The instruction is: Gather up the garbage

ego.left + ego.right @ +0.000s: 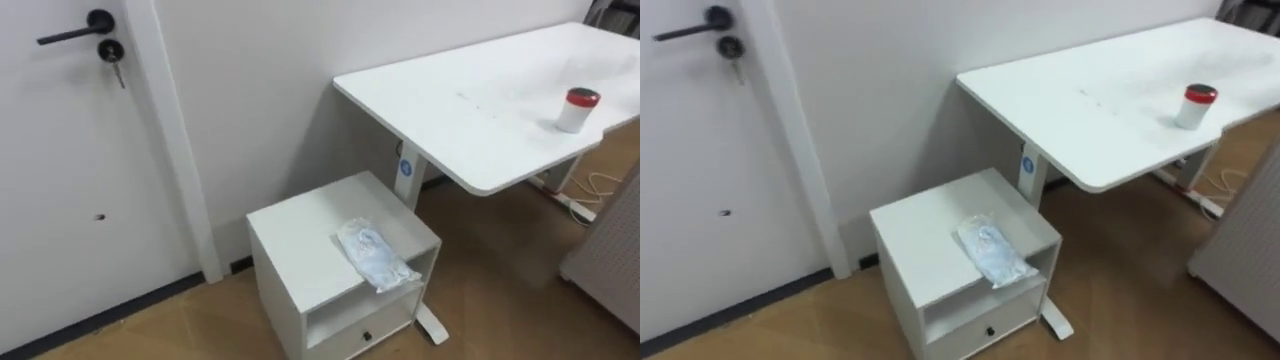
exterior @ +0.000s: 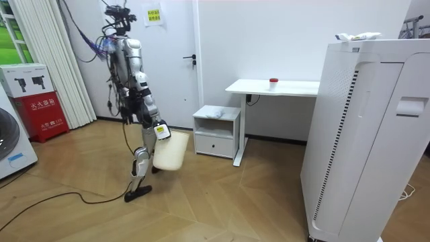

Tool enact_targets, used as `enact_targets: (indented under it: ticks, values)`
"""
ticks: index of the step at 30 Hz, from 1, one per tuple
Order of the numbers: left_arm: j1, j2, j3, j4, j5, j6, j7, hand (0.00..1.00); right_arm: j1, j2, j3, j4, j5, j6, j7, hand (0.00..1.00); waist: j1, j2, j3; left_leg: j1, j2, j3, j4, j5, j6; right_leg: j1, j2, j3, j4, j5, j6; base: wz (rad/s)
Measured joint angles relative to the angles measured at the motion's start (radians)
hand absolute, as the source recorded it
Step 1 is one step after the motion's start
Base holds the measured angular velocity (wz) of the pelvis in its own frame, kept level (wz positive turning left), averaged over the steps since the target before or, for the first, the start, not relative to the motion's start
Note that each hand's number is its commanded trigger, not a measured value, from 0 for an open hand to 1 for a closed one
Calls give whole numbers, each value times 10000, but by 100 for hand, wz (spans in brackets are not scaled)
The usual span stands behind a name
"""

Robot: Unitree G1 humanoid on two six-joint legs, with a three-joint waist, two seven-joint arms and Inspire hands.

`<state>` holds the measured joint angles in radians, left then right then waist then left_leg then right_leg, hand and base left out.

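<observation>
A crumpled clear-and-blue plastic bag (image 1: pixel 375 255) lies on the right front part of a low white cabinet (image 1: pixel 295 235), hanging slightly over its open shelf. In the room view the bag (image 2: pixel 213 112) shows on that cabinet (image 2: pixel 216 128), a step or two ahead of where I stand. A cream bin (image 2: pixel 169 151) hangs clear of the floor at my right hand (image 2: pixel 159 131), in front of my legs. A small white jar with a red lid (image 1: pixel 577 110) stands upright on the white desk (image 1: pixel 470 100), near the middle of its visible length.
A white door (image 1: pixel 60 150) with a dark handle (image 1: pixel 75 32) is left of the cabinet. The desk's leg (image 1: pixel 410 180) stands close by the cabinet's right side. A tall white appliance (image 2: pixel 363 134) stands on the room view's right. Open wood floor (image 2: pixel 222 195) lies in front.
</observation>
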<state>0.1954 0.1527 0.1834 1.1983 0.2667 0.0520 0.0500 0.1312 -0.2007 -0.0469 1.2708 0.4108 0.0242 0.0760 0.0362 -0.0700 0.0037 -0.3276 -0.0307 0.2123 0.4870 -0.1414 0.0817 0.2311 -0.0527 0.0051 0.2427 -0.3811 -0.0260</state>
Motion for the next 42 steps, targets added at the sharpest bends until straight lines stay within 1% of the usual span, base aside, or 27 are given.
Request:
enact_targets:
  ticks: [1,3,4,5,6,7,8,9,10,12,14,16,17,18,19,20,21,23,27,30,34,35,36,37,38,39,42]
  values:
    - [-69,-4,-15,5,-4,-45,1,0,4,-6,71,-19,-63,1,-14,100,-13,-22,-4,22,-12,7,48,-187,24,-19,-41,-57,182,-57,103,-6]
    - [-383,-2,-59,-5,-5,-190,29,0,-26,4,92,-302,-205,22,-115,100,-6,-103,-6,363,-259,77,-14,-519,160,-570,-447,-468,1927,-300,547,5]
    - [-452,2,-71,-4,-4,-207,59,0,-65,2,101,-399,-233,15,-149,100,6,-122,-4,441,-337,85,-48,-573,194,-788,-569,-660,2521,-284,586,9]
    - [-584,24,-110,-9,-23,-283,98,0,-184,1,167,-543,-234,-28,-244,100,-11,-138,2,583,-430,110,-54,-709,262,-1240,-821,-992,3662,-73,944,19]
    - [-807,72,-235,-14,-21,-303,187,0,-304,32,254,-542,-237,-105,-307,100,-42,-201,14,835,-555,117,-154,-801,339,-1583,-1042,-1130,4700,366,1063,24]
    - [-885,83,-331,-16,-23,-304,241,0,-338,46,251,-517,-236,-116,-317,100,-29,-188,23,980,-559,117,-208,-883,348,-1700,-1076,-1207,5079,682,1052,26]
    - [-979,94,-438,-118,-20,-306,325,0,-385,99,276,-528,-243,-125,-315,100,15,-179,22,1306,-558,63,-437,-957,366,-1889,-1120,-1396,5685,1450,977,16]
    - [-981,118,-519,-285,-19,-328,432,0,-436,143,376,-592,-257,-137,-301,100,97,0,-28,1670,-524,-67,-792,-979,364,-2150,-1133,-1503,6221,2192,962,7]
    - [-1016,129,-548,-338,-26,-337,511,0,-431,145,461,-671,-246,-142,-299,100,155,-70,-45,1813,-512,-139,-974,-981,363,-2356,-1155,-1535,6471,2250,959,-5]
    - [-1204,109,-713,-421,-187,-400,775,0,-430,145,659,-1037,-229,-225,-298,100,240,118,28,2257,-277,-299,-1503,-985,303,-3396,-1176,-1846,6882,1343,678,-2]
    - [-1179,119,-904,-476,-256,-543,811,0,-415,154,750,-1312,-205,-241,-301,100,236,295,47,2575,19,-356,-1741,-1016,169,-3952,-1084,-1973,5939,943,620,2]
    - [-1067,134,-1008,-612,-552,-676,945,0,-406,156,978,-1403,-208,-349,-288,100,230,334,52,2928,241,-348,-2045,-1070,9,-4092,-950,-1967,3898,931,645,-3]
    - [-1035,141,-1114,-613,-678,-693,972,0,-382,160,1032,-1406,-206,-482,-280,100,181,308,40,3151,274,-412,-2151,-1131,-101,-3998,-931,-1973,2194,1163,646,20]
    - [-1008,99,-1113,-594,-693,-706,973,0,-332,195,1030,-1324,-211,-577,-284,100,101,331,17,3318,350,-608,-2099,-1238,-251,-3806,-792,-1933,1177,2224,767,35]
    - [-948,76,-1124,-612,-687,-717,972,0,-266,233,1027,-1265,-211,-593,-289,100,-59,331,-99,3405,422,-714,-2126,-1245,-316,-3626,-699,-2006,953,2295,742,33]
    - [-889,77,-1122,-624,-690,-801,971,0,-260,300,1020,-1149,-211,-652,-284,100,-43,438,-153,3514,495,-718,-2199,-1230,-382,-3250,-461,-2067,510,2335,688,13]
    - [-853,79,-1119,-624,-692,-834,972,0,-339,315,1059,-1001,-222,-708,-252,100,-37,492,-99,3635,574,-714,-2319,-1179,-469,-3018,-302,-2062,228,2375,633,-3]
    - [-674,71,-1117,-624,-723,-922,972,0,-331,313,1066,-895,-229,-909,-174,100,-70,512,-63,3881,665,-686,-2666,-1087,-620,-2758,-150,-2027,-112,2395,601,-5]
    - [-686,73,-1115,-643,-764,-1128,997,0,-341,282,1047,-626,-228,-1018,6,100,-180,547,-23,4220,794,-667,-2957,-1051,-682,-2429,51,-1925,-435,2393,599,-3]
    - [-690,99,-1111,-840,-518,-1321,1044,0,-372,293,1237,-609,-240,-1200,51,100,-378,403,15,4154,791,-656,-2579,-1049,-685,-2168,-4,-1568,-611,2395,598,9]
    - [-746,100,-1113,-1851,372,-1433,1437,0,-479,289,1239,-537,-460,-1387,144,100,-491,344,5,3976,744,-777,-2683,-1048,-687,-2526,6,-1725,-485,2403,585,6]
    - [-790,133,-1142,-2291,529,-1458,1540,0,-616,308,1260,-537,-599,-1406,143,100,-525,191,14,3550,645,-657,-1918,-1071,-728,-2459,-254,-1511,-597,2467,536,28]
    - [-986,157,-1374,-2502,555,-1535,1683,0,-630,285,1325,-475,-674,-1481,121,100,-671,-58,144,2539,384,-637,-1018,-1231,-864,-2259,-675,-495,-967,2520,595,52]
    - [-1273,137,-1572,-2650,594,-1574,1720,0,-643,206,1274,-354,-687,-1599,119,100,-734,-39,135,2070,291,-793,-1436,-1202,-802,-2321,-749,-280,-1020,2567,676,82]
    - [-1697,166,-1881,-3175,953,-1696,1759,0,-678,151,893,-70,-696,-1688,104,100,-799,226,83,1205,382,-507,-2000,-381,-238,-2703,-852,-195,-815,2392,932,41]
    - [-1976,210,-2008,-3389,1222,-1925,1993,0,-917,151,667,266,-743,-1593,73,100,-457,199,27,1198,333,27,-2006,-255,-241,-3056,-1000,-450,-527,2219,1174,11]
    - [-2427,327,-2064,-3276,1399,-2024,2706,0,-1082,29,644,523,-951,-1558,40,100,-324,330,114,1493,328,86,-2089,-256,-231,-3195,-823,-1084,-716,2420,1013,-52]
